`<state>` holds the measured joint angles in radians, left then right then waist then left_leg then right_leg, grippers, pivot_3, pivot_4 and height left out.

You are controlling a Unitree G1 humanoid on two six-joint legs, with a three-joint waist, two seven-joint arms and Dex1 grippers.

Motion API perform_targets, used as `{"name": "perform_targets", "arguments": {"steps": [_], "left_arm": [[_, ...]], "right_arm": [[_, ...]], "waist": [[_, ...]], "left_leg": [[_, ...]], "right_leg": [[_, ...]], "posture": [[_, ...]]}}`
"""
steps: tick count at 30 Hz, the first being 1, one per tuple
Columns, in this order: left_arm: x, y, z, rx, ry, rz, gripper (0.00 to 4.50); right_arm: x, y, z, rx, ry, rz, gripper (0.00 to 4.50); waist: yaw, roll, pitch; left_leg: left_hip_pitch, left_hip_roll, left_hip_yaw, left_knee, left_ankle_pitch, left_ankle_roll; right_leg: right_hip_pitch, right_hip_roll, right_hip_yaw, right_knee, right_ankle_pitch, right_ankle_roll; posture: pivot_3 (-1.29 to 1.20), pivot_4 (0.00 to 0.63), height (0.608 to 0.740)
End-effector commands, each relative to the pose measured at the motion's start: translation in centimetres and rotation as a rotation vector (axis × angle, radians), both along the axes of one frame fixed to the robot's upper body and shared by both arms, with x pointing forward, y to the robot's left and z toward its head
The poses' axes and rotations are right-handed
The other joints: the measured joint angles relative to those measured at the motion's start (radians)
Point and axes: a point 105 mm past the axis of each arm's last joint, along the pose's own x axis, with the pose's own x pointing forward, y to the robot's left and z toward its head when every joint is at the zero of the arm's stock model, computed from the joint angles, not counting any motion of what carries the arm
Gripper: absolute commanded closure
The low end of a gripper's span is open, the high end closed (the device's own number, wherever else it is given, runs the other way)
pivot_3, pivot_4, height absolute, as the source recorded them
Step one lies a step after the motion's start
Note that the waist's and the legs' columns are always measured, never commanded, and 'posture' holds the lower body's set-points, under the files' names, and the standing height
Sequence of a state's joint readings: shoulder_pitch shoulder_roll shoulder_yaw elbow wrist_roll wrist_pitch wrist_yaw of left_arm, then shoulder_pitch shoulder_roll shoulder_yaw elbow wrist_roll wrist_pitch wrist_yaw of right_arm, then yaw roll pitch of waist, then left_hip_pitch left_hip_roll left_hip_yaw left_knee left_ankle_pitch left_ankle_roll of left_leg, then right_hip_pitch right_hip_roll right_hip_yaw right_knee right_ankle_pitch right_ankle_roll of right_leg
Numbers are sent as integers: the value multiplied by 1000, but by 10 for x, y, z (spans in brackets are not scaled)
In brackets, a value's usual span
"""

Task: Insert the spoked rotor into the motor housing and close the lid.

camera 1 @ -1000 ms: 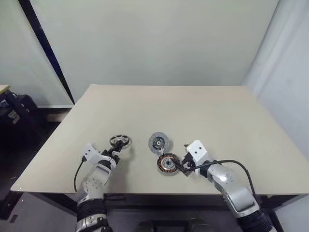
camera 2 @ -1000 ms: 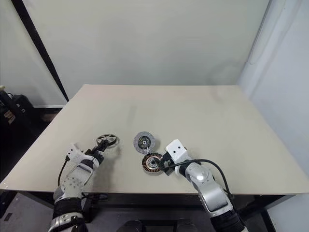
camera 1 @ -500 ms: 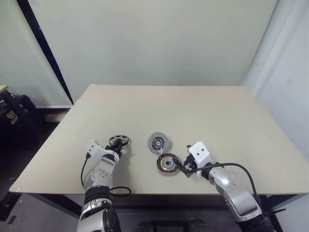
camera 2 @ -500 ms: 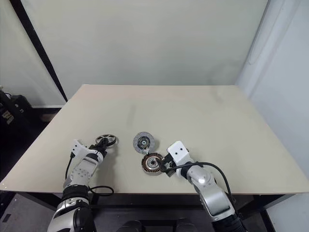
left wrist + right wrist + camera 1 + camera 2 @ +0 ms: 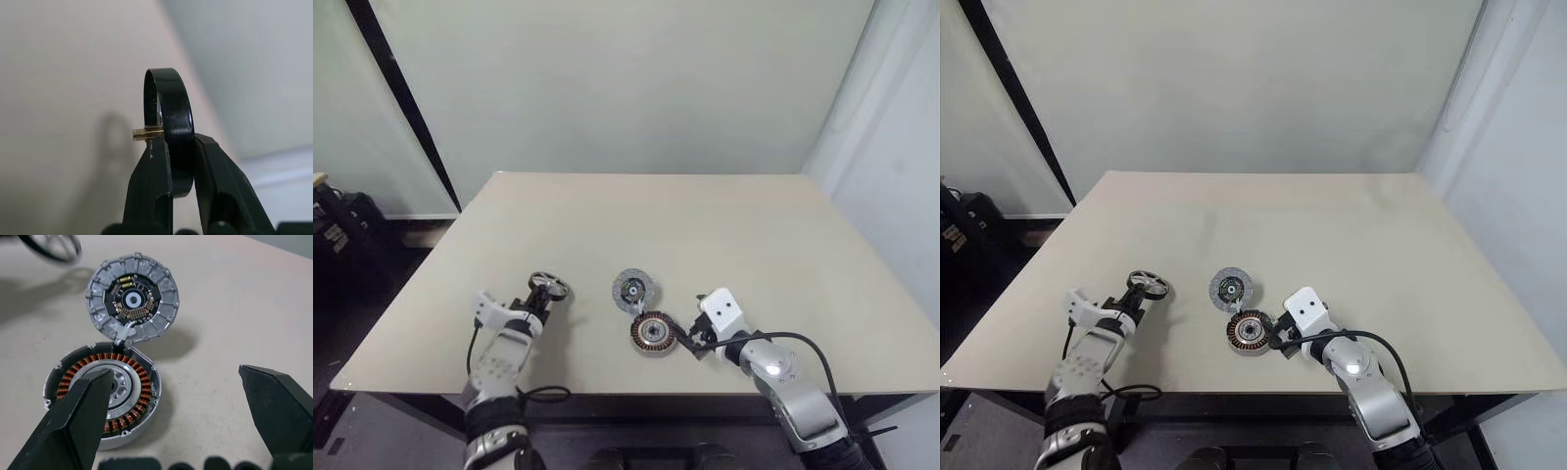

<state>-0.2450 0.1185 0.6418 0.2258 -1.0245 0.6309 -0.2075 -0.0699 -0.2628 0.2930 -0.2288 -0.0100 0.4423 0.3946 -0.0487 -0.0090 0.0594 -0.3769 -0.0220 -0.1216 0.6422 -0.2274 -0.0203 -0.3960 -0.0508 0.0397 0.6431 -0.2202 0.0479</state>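
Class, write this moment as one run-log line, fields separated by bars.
left gripper: shut on spoked rotor, lifted | right gripper: open beside motor housing | lid: open, leaning against housing

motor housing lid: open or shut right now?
Open. The lid stands swung back behind the motor housing, inner face showing, and the copper windings lie uncovered. The spoked rotor is not yet in.

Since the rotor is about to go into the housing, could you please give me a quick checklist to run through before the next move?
1. Left hand shut on the spoked rotor: ok.
2. Rotor lifted off the table: ok, its shadow lies apart from it.
3. Motor housing open, windings exposed: ok.
4. Lid off the opening: ok, it stands tilted behind the housing, touching its rim.
5. Right hand open beside the housing: ok.
6. Rotor's brass shaft aligned with the housing centre: cannot tell.
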Motion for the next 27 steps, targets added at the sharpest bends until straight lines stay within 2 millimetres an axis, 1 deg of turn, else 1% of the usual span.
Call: {"name": "perform_targets", "arguments": {"steps": [1,4,6,9,11,14,17,19,22,27], "left_arm": [[-13,-12,54,-110,-221,-159,4246],[-32,-30,64,-164,-242,-328,4246],[-52,-46,69,-202,-255,-486,4246],[-67,-59,70,-244,-245,-605,4246],[-72,-73,69,-275,-234,-682,4246],[-73,-84,66,-302,-216,-727,4246],[-67,-103,45,-279,-118,-765,4246],[-63,-106,38,-278,-89,-759,4246],[-51,-116,19,-264,-9,-761,4246],[-44,-129,3,-257,49,-790,4246]], "right_arm": [[5,-9,5,-7,-42,-28,0],[6,-13,0,-18,-33,-35,0],[8,-16,-3,-26,-28,-49,0],[9,-19,-5,-33,-26,-62,0],[9,-21,-7,-34,-25,-76,0],[9,-22,-9,-33,-25,-85,0],[9,-26,-10,-36,-27,-109,0],[9,-28,-10,-39,-29,-123,0],[9,-32,-10,-43,-32,-145,0],[8,-35,-8,-41,-37,-166,0]], "waist": [[0,0,0],[-1,0,0],[-1,1,0],[-1,1,1],[0,1,1],[-1,2,1],[0,2,1],[0,2,1],[0,2,1],[-1,2,1]], "left_leg": [[0,0,0,0,0,0],[1,0,1,0,0,0],[1,0,0,0,0,0],[1,1,1,0,-2,-3],[1,0,0,0,-2,-4],[1,0,0,0,-2,-4],[1,0,1,0,-3,-4],[0,0,1,0,-2,-4],[0,0,1,0,-2,-4],[0,0,1,0,-2,-4]], "right_leg": [[0,0,0,0,0,0],[1,0,0,0,0,0],[1,0,0,0,0,0],[0,0,0,0,0,0],[-1,0,-1,0,0,0],[-1,-1,0,0,0,-1],[-1,-1,0,-1,0,-1],[-1,-1,0,-1,0,-1],[-1,0,0,0,0,-1],[-1,0,1,-1,0,-1]], "posture": [[0,0,740],[0,0,740],[0,0,740],[0,0,740],[0,0,740],[0,0,740],[0,0,740],[0,0,740],[0,0,740],[0,0,740]]}}
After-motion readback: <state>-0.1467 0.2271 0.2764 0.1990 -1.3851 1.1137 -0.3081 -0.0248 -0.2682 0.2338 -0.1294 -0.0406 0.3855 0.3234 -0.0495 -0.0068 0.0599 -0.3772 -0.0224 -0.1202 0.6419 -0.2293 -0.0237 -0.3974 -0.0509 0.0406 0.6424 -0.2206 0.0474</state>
